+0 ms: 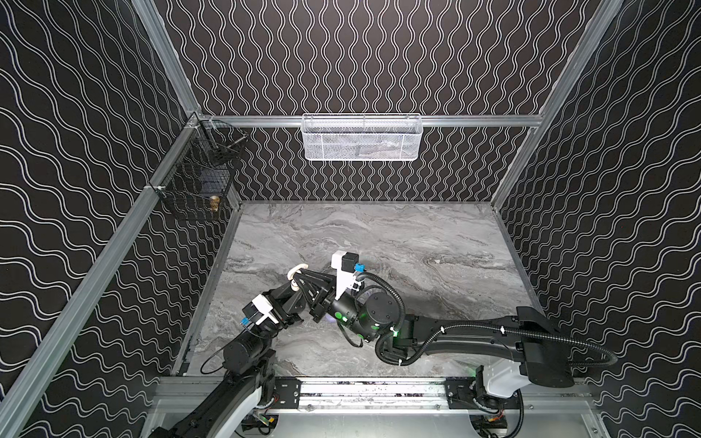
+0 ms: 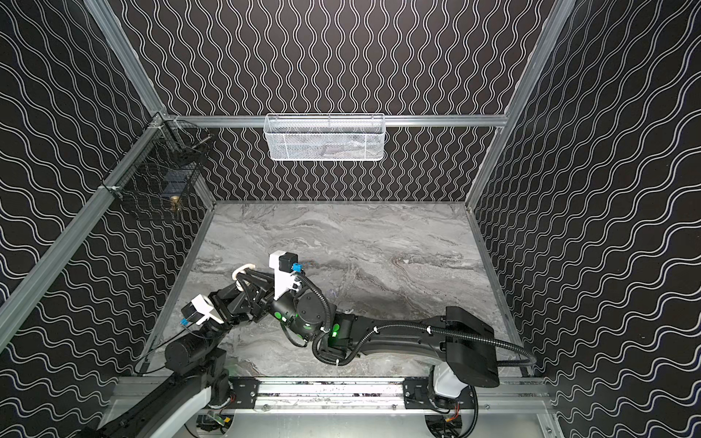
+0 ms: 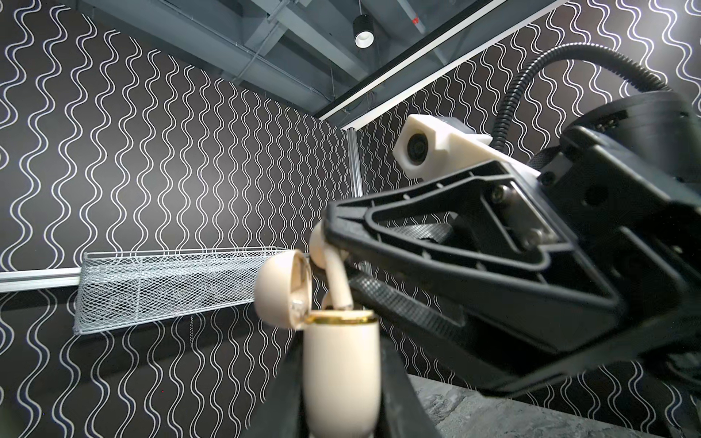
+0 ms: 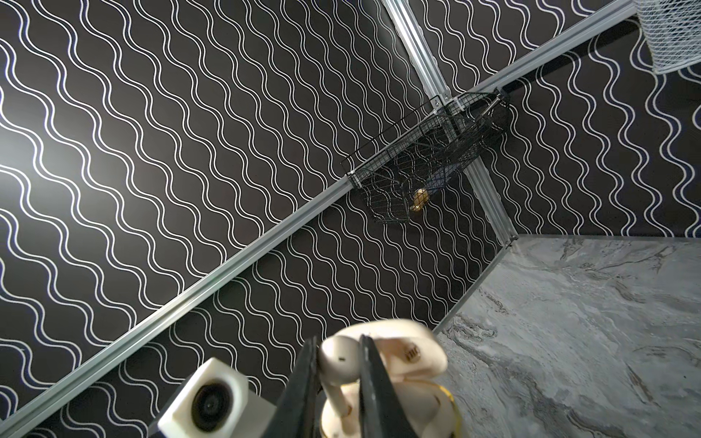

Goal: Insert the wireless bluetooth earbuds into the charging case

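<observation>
While lid [image 3: 278, 292]'s open, R pincer [image 4: 338, 354] holds earbud [image 3: 329, 261] at case [image 3: 341, 364] rim.

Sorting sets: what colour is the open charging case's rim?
Gold; the rim shows best in the left wrist view.

Rounded plastic charging case [image 3: 341, 371]: cream, gold rim
Stemmed plastic earbud [image 3: 335, 277]: cream (close to the case's)
Enclosure walls [image 1: 76, 151]: black, white wavy lines

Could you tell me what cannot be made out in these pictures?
- Slots of the case: hidden behind its gold rim in the left wrist view, behind the earbud and the right gripper in the right wrist view.
- Bottom of the case: cut off by the left wrist view's lower edge.
- Contents of the white basket: blurred behind mesh in both top views.
</observation>
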Motion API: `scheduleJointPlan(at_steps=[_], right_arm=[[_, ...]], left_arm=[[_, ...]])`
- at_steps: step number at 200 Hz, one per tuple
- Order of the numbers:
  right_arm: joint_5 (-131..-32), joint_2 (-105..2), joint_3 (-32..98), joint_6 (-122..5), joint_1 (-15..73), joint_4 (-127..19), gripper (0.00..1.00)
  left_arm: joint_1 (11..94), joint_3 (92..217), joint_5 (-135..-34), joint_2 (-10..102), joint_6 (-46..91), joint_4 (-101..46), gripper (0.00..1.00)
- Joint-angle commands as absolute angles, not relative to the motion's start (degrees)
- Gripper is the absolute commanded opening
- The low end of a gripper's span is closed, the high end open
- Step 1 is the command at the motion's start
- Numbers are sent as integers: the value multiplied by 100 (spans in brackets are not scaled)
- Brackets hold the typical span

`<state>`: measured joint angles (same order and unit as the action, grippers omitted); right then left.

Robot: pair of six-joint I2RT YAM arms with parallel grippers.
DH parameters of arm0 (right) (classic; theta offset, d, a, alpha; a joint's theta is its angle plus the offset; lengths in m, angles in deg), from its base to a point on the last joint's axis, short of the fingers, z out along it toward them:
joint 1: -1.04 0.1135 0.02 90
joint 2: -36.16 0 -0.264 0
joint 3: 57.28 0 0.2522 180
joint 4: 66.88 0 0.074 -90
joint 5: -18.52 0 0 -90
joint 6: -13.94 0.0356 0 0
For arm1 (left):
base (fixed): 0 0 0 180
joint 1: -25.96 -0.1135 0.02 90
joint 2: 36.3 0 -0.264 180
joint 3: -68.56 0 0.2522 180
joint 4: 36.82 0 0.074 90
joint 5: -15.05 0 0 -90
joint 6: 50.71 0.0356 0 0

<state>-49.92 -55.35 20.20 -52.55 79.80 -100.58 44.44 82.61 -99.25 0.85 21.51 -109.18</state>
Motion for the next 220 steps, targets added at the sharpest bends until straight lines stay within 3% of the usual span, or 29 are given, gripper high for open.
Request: scheduleJointPlan(at_steps=[1, 220], right_arm=[[-4940, -5635, 2066, -5271, 8022, -9852, 17], [-4354, -5918, 2349, -5447, 8161, -9631, 10]], left_arm=[[4442, 8153, -9789, 77, 2115, -11174, 0], [4442, 8082, -9666, -62, 2101, -11174, 0]])
